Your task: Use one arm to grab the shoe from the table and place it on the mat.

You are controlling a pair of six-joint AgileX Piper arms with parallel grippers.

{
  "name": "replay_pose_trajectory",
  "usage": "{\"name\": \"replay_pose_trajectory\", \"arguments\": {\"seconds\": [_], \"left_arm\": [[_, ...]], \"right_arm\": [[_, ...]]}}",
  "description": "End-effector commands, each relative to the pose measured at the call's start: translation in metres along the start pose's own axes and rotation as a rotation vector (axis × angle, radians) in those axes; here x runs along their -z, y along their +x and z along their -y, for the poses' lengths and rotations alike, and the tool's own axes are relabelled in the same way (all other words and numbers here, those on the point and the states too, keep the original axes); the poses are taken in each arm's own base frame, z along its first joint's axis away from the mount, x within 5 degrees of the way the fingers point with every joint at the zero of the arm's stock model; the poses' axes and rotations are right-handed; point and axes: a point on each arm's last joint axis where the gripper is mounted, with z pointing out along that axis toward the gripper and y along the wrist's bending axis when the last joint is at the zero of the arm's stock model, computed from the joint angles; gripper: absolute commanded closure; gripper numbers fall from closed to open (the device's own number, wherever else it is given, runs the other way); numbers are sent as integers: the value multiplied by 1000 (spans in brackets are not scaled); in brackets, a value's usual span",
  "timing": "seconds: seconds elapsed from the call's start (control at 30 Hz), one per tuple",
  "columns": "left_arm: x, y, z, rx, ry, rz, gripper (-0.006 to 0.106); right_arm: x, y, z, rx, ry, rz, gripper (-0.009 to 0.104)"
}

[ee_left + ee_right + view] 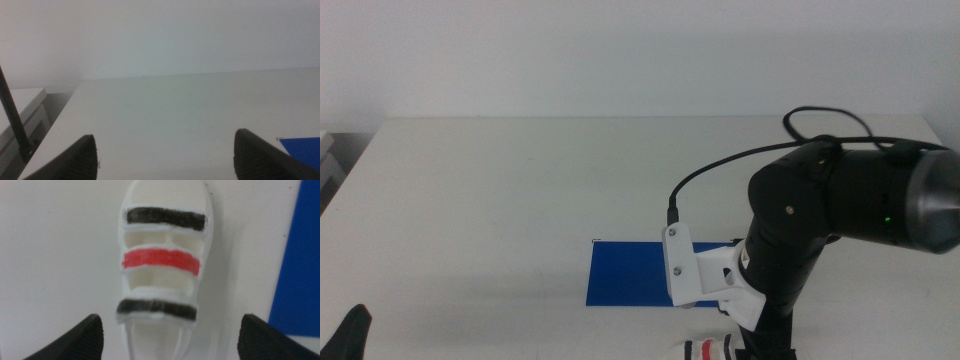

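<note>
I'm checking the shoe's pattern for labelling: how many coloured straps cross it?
3 on the shoe, seen in the right wrist view: a black one near the toe, a red one in the middle, another black one nearest the open right gripper. More may lie out of frame.

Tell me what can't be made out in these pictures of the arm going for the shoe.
- Shoe, middle view: mostly hidden by the right arm and cut off by the bottom edge. Its heel runs out of the right wrist view too.
- Right claw: out of the middle view, below the frame.
- Mat: right end covered by the arm's white bracket.
- Left claw: only a dark tip in the middle view's bottom-left corner.
</note>
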Motion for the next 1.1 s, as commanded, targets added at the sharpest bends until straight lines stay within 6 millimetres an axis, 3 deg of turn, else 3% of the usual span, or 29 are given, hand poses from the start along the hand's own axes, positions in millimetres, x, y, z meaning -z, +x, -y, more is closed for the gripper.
{"name": "replay_pose_trajectory", "arguments": {"seconds": [0.0,0.23,0.5,0.53,0.57,0.73,0.77,0.8,0.9,1.07], "left_arm": [[1,-6,0,14,-1,87,7],[1,-6,0,14,-1,87,7],[1,-6,0,14,-1,87,7],[1,-6,0,14,-1,87,7],[1,-6,0,14,-1,87,7],[1,-6,0,14,-1,87,7],[1,-6,0,14,-1,87,7],[1,-6,0,14,-1,87,7],[1,-6,0,14,-1,87,7],[1,-6,0,14,-1,87,7]], "right_arm": [[13,-4,3,19,53,40,3],[-5,-5,6,10,13,11,5],[-15,-6,8,1,-3,5,19],[-15,-6,8,1,-4,5,23],[-15,-6,8,2,-3,4,36],[-14,-6,8,4,-10,-3,73],[-14,-5,6,3,-27,-14,88],[-13,-4,6,3,-37,-22,97],[-6,-5,3,-9,-59,-35,99],[21,-15,6,-63,11,18,99]]}}
